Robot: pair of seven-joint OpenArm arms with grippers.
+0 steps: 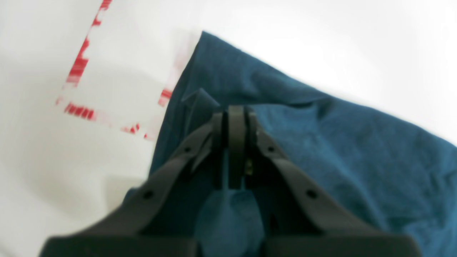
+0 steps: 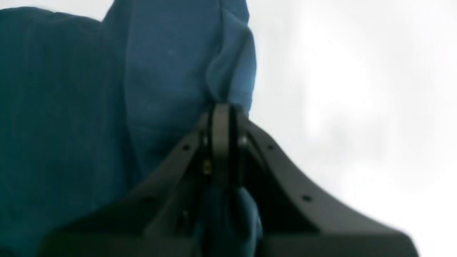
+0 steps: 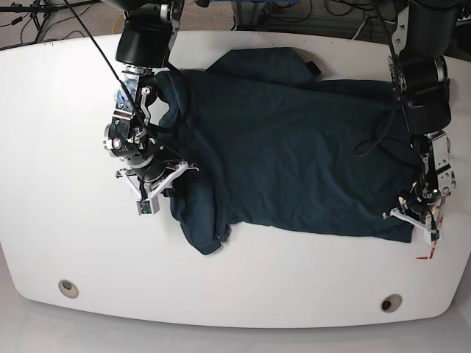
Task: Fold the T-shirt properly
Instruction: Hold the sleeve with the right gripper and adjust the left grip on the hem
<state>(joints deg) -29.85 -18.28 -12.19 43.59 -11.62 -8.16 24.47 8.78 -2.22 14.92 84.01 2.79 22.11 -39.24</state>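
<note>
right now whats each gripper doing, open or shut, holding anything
Left gripper: shut on the T-shirt, pinching its edge near the red tape marks.
Right gripper: shut on the T-shirt, gripping a bunched fold.

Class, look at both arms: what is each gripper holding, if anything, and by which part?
Both hold the T-shirt. The left gripper pinches its edge near a corner; the right gripper pinches a bunched fold at the opposite end.

The dark teal T-shirt lies spread and wrinkled across the white table, one sleeve bunched.
</note>
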